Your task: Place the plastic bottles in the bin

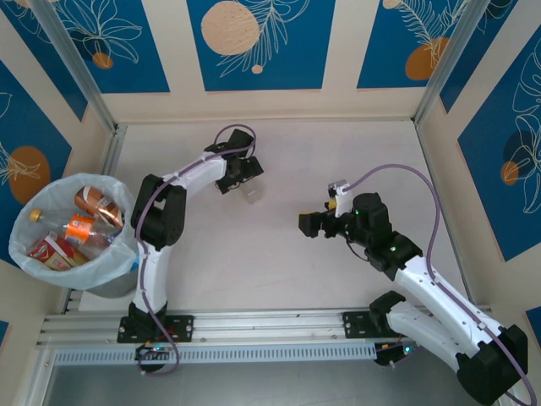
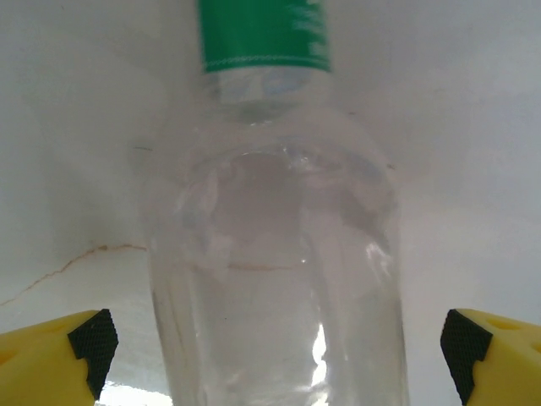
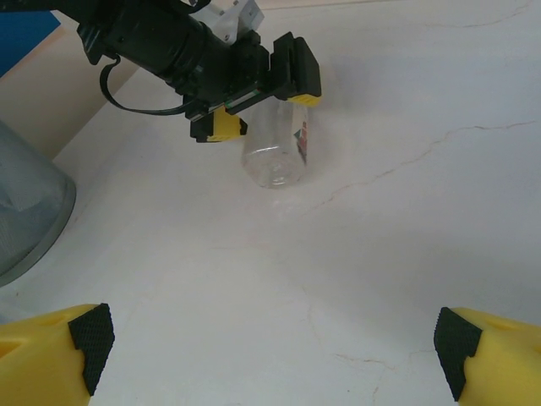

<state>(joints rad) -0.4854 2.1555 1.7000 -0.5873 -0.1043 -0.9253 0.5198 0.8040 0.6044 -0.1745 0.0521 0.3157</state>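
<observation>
White arms [image 1: 190, 179] with black joints [image 1: 161, 222], purple cables [image 1: 397, 166], yellow pincer fingers [image 3: 38, 355] with black pads [image 3: 91, 337].

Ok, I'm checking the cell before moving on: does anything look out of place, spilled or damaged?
One clear bottle lies on its side on the table, outside the bin. The open left pincer straddles it without touching. No spill or damage shows.

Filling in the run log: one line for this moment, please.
left gripper: open, straddling clear bottle | right gripper: open, empty | bin: holds bottles
</observation>
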